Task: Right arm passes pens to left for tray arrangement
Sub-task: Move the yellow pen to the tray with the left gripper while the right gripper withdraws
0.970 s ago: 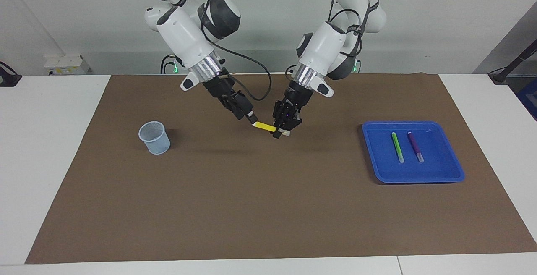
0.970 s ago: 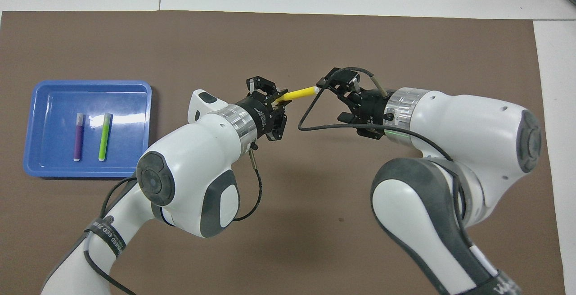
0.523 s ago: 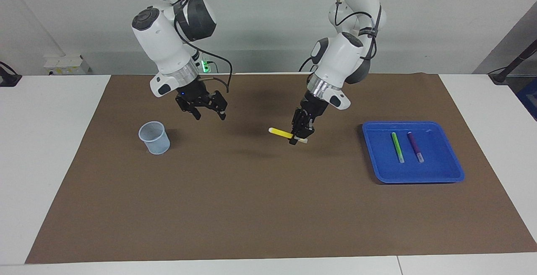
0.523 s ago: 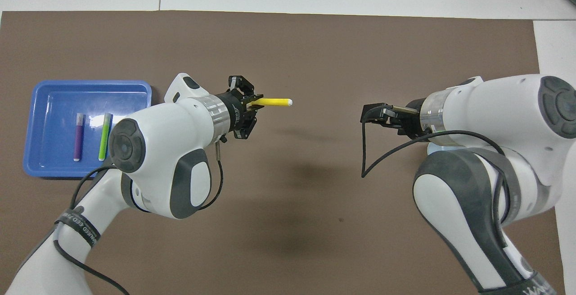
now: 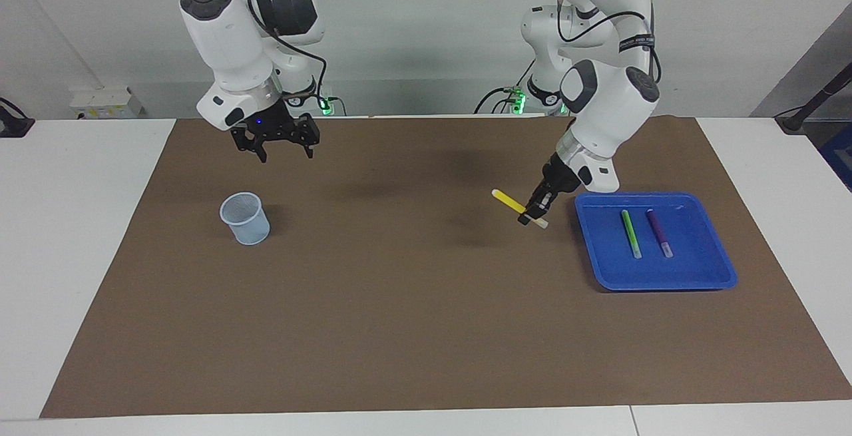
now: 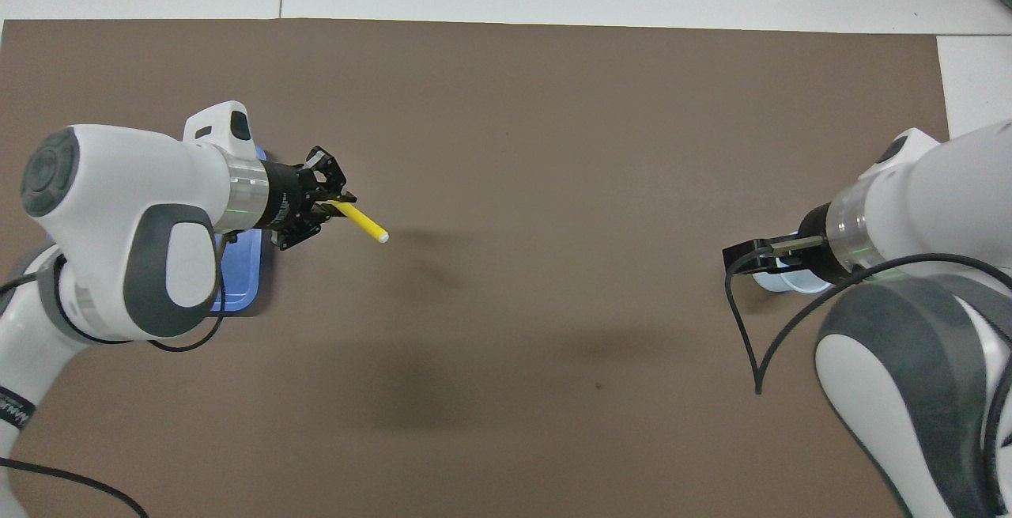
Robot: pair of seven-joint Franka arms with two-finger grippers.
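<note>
My left gripper (image 5: 534,212) (image 6: 330,207) is shut on the yellow pen (image 5: 508,201) (image 6: 363,222) near its pale end, in the air over the mat beside the blue tray (image 5: 692,281) (image 6: 247,296). The green pen (image 5: 630,233) and the purple pen (image 5: 659,232) lie side by side in the tray; the overhead view hides them under the left arm. My right gripper (image 5: 277,145) (image 6: 747,255) hangs open and empty over the mat near the pale-blue cup (image 5: 245,218).
A brown mat (image 5: 399,303) covers the white table. In the overhead view the right arm hides most of the cup (image 6: 779,279). A black cable (image 6: 743,328) loops from the right wrist.
The left gripper has carried the yellow pen toward the tray after the handover. The right gripper, already open, drew back over the cup's end of the mat.
</note>
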